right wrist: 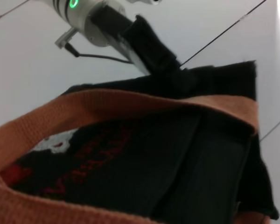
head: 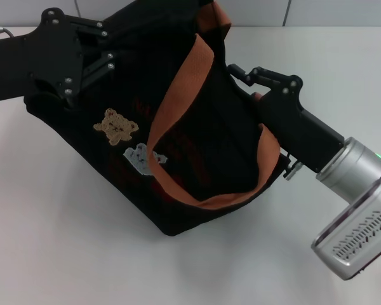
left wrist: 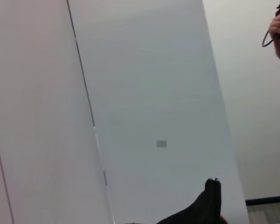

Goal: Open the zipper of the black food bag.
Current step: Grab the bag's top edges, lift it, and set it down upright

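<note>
So the black food bag (head: pixel 178 159) is tipped over on its side in the middle of the white bench (head: pixel 63 254), lifted at the far-left corner and sagging down toward the near side, bear patches (head: pixel 116 126) facing up at me. My left gripper (head: pixel 92 60) has that far-left top corner of the bag, fingers look clamped on the fabric there, though the tips are black on black so I wouldn't swear to it. My right gripper (head: pixel 244 79) is pushed in against the right side of the bag just under the orange handle (head: pixel 178 89), and honestly I can't tell if those fingers are spread or pinching anything. The zipper itself I can't pick out in any view. My guess is it runs along the top edge between my two grippers, so the right one is closer to whichever end has the pull. Lots of open bench on the near and right side to drag toward.
</note>
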Robot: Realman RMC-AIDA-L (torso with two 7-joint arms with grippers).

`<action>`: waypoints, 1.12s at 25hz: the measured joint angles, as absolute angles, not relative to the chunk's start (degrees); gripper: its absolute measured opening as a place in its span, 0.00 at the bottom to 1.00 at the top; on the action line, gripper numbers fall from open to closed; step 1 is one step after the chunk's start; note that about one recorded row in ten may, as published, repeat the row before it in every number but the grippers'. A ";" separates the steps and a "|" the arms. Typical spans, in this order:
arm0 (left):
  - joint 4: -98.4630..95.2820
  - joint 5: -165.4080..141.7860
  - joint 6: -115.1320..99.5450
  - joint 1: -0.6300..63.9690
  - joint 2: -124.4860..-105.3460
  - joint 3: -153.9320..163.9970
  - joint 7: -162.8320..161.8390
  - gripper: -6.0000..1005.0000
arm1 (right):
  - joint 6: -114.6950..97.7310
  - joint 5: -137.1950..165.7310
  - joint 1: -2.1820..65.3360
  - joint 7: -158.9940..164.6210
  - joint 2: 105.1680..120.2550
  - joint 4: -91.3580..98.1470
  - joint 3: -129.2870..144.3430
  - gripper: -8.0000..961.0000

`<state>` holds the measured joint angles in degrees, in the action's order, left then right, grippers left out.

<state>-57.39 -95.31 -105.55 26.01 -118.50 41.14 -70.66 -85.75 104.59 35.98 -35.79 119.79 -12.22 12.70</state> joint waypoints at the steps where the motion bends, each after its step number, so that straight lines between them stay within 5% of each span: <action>1: -57.39 -95.31 -105.55 26.01 -118.50 41.14 -70.66 0.11 | -85.75 104.59 35.98 -35.79 119.79 -12.22 12.70 0.29; 28: -54.38 -95.54 -105.27 27.44 -118.34 41.77 -69.17 0.11 | -81.16 105.27 38.82 -38.07 119.80 -12.45 13.20 0.29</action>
<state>-54.38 -95.54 -105.27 27.44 -118.34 41.77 -69.17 -81.16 105.27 38.82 -38.07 119.80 -12.45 13.20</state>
